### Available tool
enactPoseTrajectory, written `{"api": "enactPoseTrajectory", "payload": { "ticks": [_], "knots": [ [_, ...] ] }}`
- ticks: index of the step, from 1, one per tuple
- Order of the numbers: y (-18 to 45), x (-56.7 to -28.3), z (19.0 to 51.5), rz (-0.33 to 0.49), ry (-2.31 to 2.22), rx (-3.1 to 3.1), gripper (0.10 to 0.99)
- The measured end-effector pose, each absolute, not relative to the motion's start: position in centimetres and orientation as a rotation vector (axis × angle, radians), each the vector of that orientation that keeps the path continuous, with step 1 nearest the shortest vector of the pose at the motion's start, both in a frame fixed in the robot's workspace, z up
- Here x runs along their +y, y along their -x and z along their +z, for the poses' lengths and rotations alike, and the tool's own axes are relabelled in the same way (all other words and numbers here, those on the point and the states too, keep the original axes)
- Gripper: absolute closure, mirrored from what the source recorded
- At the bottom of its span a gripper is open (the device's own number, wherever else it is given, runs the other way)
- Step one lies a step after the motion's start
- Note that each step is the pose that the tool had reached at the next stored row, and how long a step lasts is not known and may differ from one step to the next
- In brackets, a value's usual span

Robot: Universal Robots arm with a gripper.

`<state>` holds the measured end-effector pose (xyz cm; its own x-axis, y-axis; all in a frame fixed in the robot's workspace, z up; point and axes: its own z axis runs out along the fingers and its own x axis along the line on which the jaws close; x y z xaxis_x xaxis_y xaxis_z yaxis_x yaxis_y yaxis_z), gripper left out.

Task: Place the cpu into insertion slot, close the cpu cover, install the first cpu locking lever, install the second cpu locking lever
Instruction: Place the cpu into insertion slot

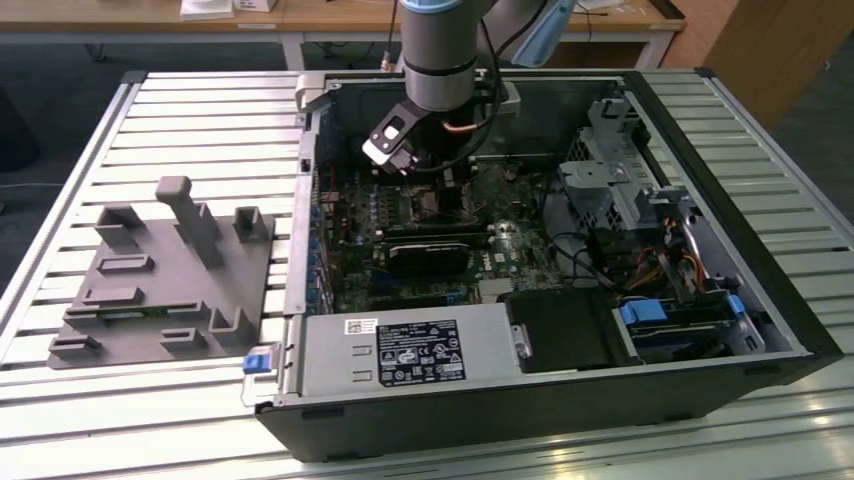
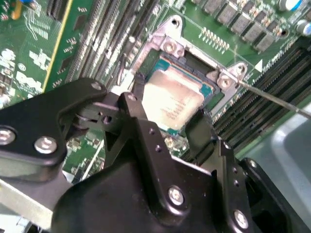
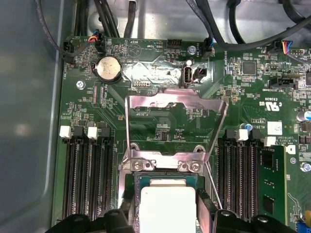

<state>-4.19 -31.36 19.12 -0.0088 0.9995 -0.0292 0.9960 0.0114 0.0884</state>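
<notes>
Here, the claw [image 2: 170, 107] is pinching the chip [image 2: 176, 94]: in both wrist views its two black fingers [image 2: 137, 97] press against opposite edges of the pale silvery square, which lies flat between them. The chip sits squarely over the socket [image 2: 193, 64], with its face level with the green board [image 3: 252, 97]. A band of the socket's dark inside shows past the chip's far edge. Whether the chip's underside already rests on the socket floor cannot be told from these pictures.

The relation that matters is that the chip is directly under the claw and lined up with the socket's square, not off to one side. The cover [image 3: 175, 99] is swung fully open, and in the first wrist view it lies back over the board beyond its hinge edge, on the side of the socket away from the fingers. The board shows through its cut-out centre. A thin wire lever [image 2: 274, 99] stands free beside the socket and is not hooked down. Long black memory slots [image 3: 82, 179] run along both flanks of the socket, just beside the fingers.

In the exterior view the arm [image 1: 438, 50] comes down from the upper middle of the frame into the open computer case [image 1: 561, 410]. A grey holder tray [image 1: 147, 290] lies on the slatted table at the exterior view's left, well apart from the claw.
</notes>
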Motion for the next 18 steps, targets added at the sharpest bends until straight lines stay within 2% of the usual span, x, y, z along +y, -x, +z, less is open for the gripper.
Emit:
{"api": "enactPoseTrajectory", "payload": {
  "ticks": [18],
  "knots": [
    [4.2, -31.08, 19.26, 0.064, -2.151, 2.173, 0.471]
  ]
}}
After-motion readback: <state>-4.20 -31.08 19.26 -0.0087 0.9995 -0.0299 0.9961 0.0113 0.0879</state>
